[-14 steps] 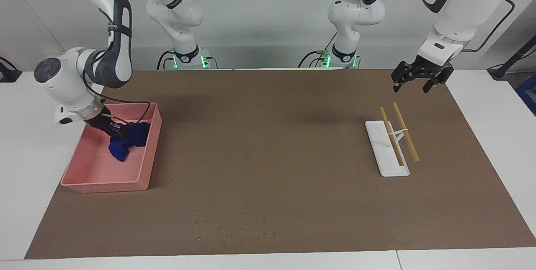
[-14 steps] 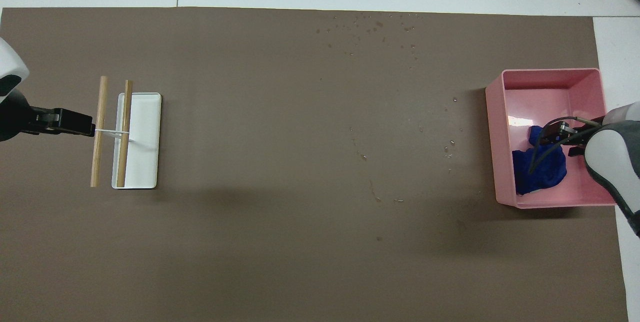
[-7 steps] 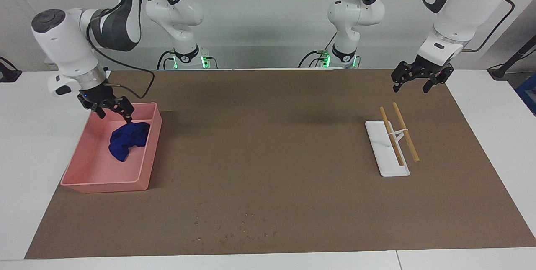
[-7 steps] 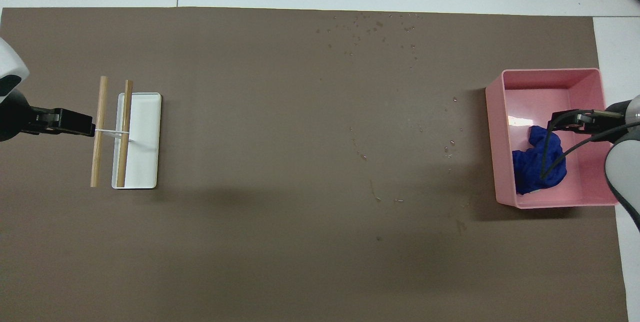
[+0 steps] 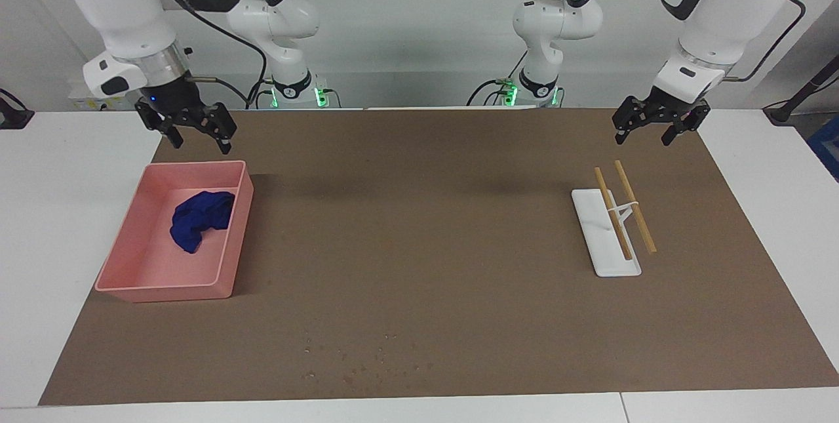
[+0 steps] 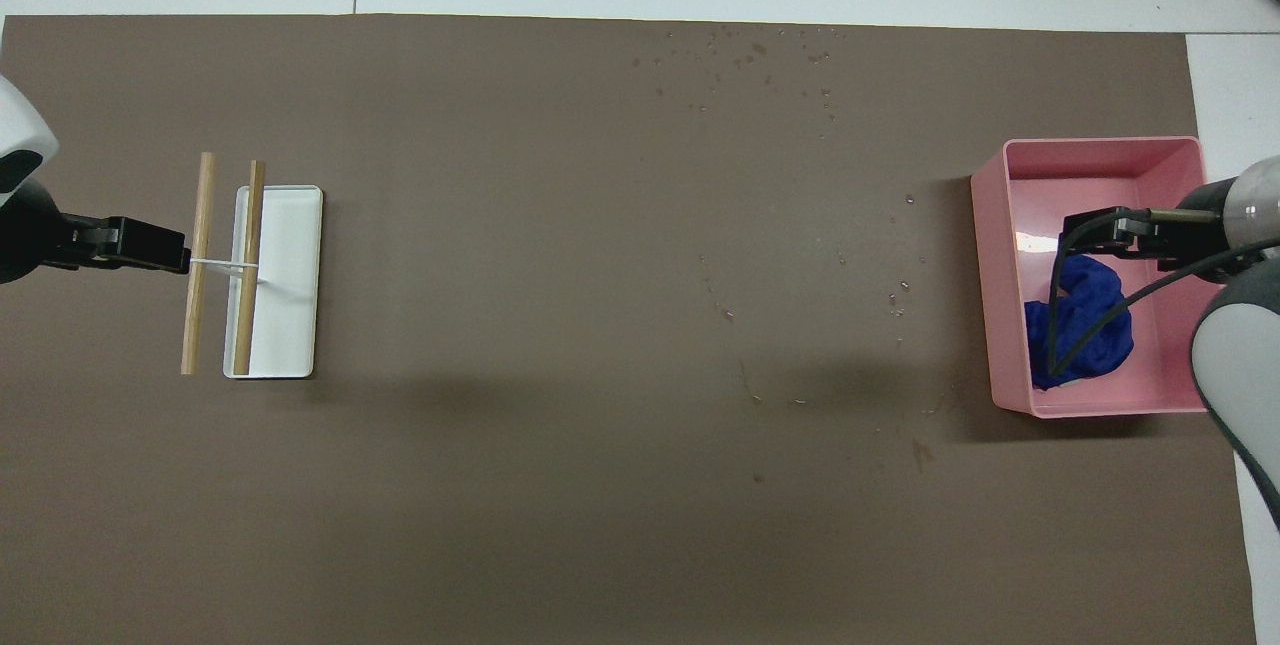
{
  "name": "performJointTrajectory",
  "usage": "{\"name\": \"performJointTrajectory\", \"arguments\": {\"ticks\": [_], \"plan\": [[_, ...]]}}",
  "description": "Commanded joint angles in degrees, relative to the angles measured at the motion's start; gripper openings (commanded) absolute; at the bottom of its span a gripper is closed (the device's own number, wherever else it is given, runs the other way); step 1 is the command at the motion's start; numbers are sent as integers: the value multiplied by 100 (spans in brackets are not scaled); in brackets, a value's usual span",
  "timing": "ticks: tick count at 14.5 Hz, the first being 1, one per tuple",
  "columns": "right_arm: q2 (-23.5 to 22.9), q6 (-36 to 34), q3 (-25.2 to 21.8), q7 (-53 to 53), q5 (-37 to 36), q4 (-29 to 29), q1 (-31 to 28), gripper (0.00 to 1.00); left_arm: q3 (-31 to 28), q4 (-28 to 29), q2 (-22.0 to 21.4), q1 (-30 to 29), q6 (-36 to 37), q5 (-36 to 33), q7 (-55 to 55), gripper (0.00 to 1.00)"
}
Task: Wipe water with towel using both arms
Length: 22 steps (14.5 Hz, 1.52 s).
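One royal-blue crumpled fabric towel (image 5: 198,218) in pink plastic tray (image 5: 124,285), right arm's end of counter (image 5: 419,246): soft, light; pinch raised fold. Right claw (image 5: 195,136) high above tray, open, empty. Left claw (image 5: 645,133) waits, open, empty.

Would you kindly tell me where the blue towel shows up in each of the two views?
Facing view: towel at picture-left, inside the pink tray.
Overhead view: towel at picture-right, partly crossed by a cable.
Shared landmark: the pink tray that holds it.
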State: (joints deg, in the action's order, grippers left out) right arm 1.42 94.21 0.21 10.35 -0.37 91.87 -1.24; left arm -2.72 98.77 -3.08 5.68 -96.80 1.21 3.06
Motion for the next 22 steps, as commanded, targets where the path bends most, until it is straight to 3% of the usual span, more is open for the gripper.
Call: {"name": "performJointTrajectory", "arguments": {"ticks": [1,9,22], "plan": [[-292,-587,14,55,-25,-855,-78,100,8,169,-140,-14,-49,63,-33,100],[86,-843,14,-25,-60,-170,-51,100,8,169,-140,-23,-49,63,-33,100],[139,-694,14,-16,-112,-91,-43,100,8,169,-140,-23,-49,63,-33,100]]}}
